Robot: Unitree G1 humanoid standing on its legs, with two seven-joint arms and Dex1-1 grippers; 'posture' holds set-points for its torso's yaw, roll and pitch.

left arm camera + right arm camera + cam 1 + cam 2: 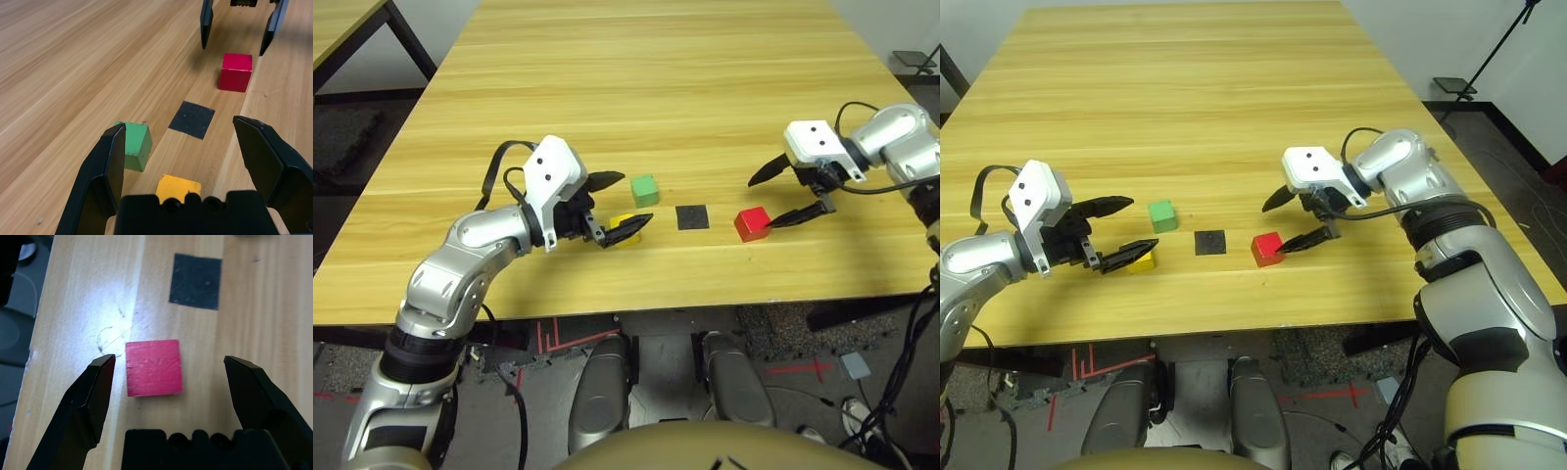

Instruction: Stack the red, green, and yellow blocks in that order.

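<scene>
The wooden bench [685,88] is carrying everything, w/ all three cubes sitting single-layer near its front edge, none stacked.

L arm [460,264] is reaching in from the front-left, R arm [1410,181] from the right, both low over the bench.

L end effector [622,206] is hovering w/ fingers spread wide, holding nothing. The yellow block [625,228] is sitting just at/under its nearer fingertip; in the L wrist view the block is showing between the two fingers, close to the palm. Can't tell if the fingertip is touching it.

R end effector [1285,223] is also spread wide, empty, fingers straddling the red block [1266,248] w/ clear gaps on both sides in the R wrist view. Nearer fingertip is hanging just beside the block in the head views.

A flat black square patch [692,216] is lying on the bench between the yellow and red blocks, apart from both.

The green block [645,189] is resting on the bench just behind the yellow one, towards the patch's far-left, near the L end effector's farther finger, not touching it.

Order along the front, L to R: yellow, patch, red; green is sitting a bit farther back.
</scene>
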